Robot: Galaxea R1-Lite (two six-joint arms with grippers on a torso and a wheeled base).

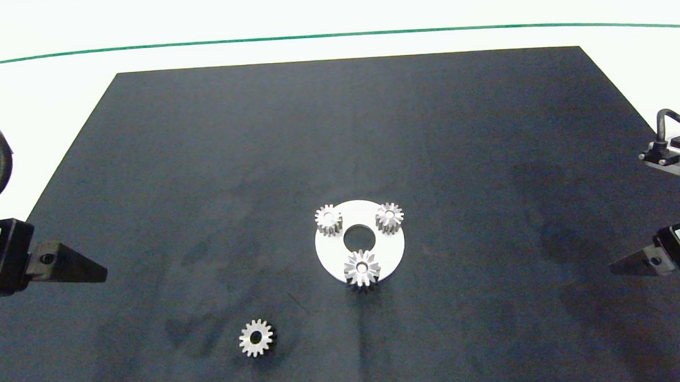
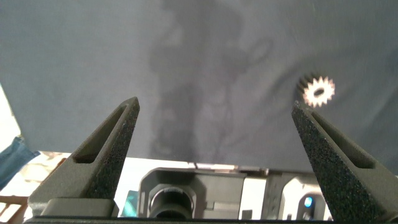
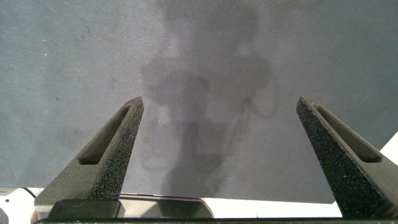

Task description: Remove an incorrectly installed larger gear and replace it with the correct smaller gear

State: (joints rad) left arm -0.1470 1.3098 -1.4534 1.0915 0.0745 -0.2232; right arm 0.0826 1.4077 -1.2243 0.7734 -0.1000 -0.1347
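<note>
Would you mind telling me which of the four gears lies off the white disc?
The smaller gear, alone on the dark mat toward the left claw; the other three sit on the white disc.

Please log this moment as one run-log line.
larger gear: on white disc | smaller gear: loose on mat | left gripper: open, moving at left | right gripper: open, moving at right

Larger gear [image 1: 362, 267] and smaller gear [image 1: 256, 337]: shiny silver metal. Round plate [image 1: 391, 252] under the gears: smooth, flat white. Mat [image 1: 338, 145]: dark, matt, cloth-like, smudged. Counter [image 1: 332, 13]: smooth white. Left gripper [image 2: 217, 134] and right gripper [image 3: 221, 134] fingers: grey, rough, grainy foam-like pads.
</note>
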